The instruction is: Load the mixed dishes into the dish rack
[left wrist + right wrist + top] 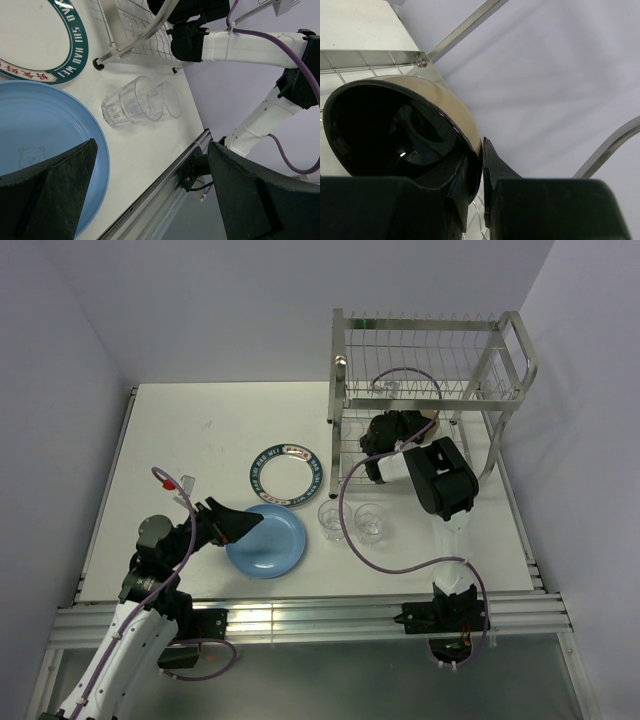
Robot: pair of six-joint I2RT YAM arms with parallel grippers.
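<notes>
Black bowl point(395, 135) clamped by rim in right gripper point(481, 161) inside dish rack point(470, 390); thin rim grip may slip, dropping it on wires.

White table in a pale-walled corner

White tabletop point(200, 440), matte and evenly lit; plain lavender-grey walls point(250, 300) rise behind it and at both sides; ribbed aluminium rails point(300, 612) run along its near edge; dull grey surface point(330, 680) below them.
</notes>
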